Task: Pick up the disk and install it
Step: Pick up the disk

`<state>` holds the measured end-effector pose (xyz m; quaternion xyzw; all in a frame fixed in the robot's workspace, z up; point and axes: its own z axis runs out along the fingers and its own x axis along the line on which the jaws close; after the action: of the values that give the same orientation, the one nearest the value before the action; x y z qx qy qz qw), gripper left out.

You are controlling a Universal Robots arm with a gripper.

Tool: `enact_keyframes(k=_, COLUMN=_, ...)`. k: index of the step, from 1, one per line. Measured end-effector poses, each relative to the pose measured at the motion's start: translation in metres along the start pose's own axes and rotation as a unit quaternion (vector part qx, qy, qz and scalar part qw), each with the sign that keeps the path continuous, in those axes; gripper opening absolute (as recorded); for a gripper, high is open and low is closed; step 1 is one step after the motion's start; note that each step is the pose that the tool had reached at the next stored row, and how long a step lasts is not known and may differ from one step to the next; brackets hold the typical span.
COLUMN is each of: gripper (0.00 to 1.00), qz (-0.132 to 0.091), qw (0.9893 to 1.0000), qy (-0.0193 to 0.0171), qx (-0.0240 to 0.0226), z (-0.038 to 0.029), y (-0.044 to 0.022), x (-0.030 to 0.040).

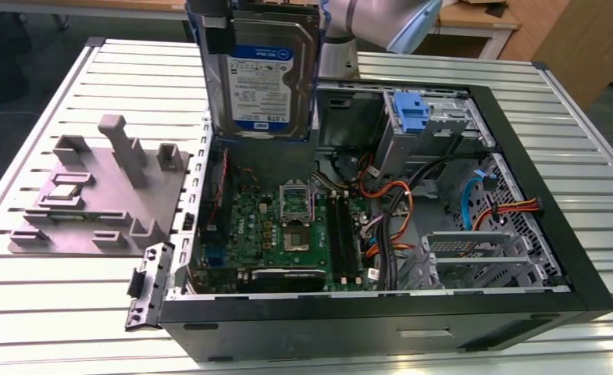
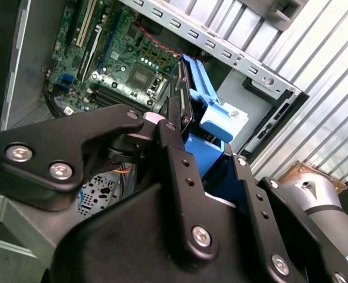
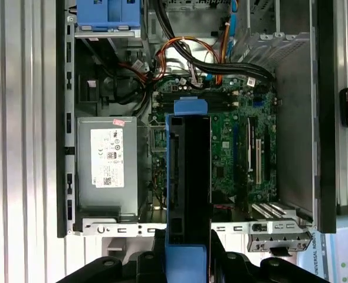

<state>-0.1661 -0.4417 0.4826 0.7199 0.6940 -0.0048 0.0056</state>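
Between the pincer's (image 3: 189, 252) black, screw-studded fingers (image 2: 177, 171), clamped on its blue plastic carrier, the disk (image 1: 269, 78) hangs edge-down. It is a flat silver metal slab with a glossy white-and-blue label. Directly beneath the pincer lies the green motherboard (image 1: 285, 223), inside the open sheet-metal case (image 1: 577, 266). Off to one side of the pincer, loose orange and black cables (image 1: 392, 205) run near the blue-latched drive bay (image 1: 411, 117). Likely hazards: the smooth carrier slipping in the grip and striking the board, or a tilted corner snagging cables or cage edges.
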Motion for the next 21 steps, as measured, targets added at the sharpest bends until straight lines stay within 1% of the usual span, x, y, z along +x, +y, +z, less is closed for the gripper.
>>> enact_keyframes(k=7, gripper=0.36, qz=-0.005, qw=1.0, qy=0.0001, qx=-0.0001, z=0.0029, y=0.0092, x=-0.0002)
enact_keyframes(k=16, gripper=0.36, qz=-0.005, qw=1.0, qy=0.0, qx=-0.0001, z=0.0043, y=0.0339, x=0.0005)
enact_keyframes(k=19, gripper=0.36, qz=-0.005, qw=1.0, qy=0.0001, qx=-0.0001, z=0.0047, y=0.0401, x=0.0008)
enact_keyframes(k=21, gripper=0.36, qz=-0.005, qw=1.0, qy=0.0001, qx=-0.0007, z=0.0048, y=0.043, x=0.0008)
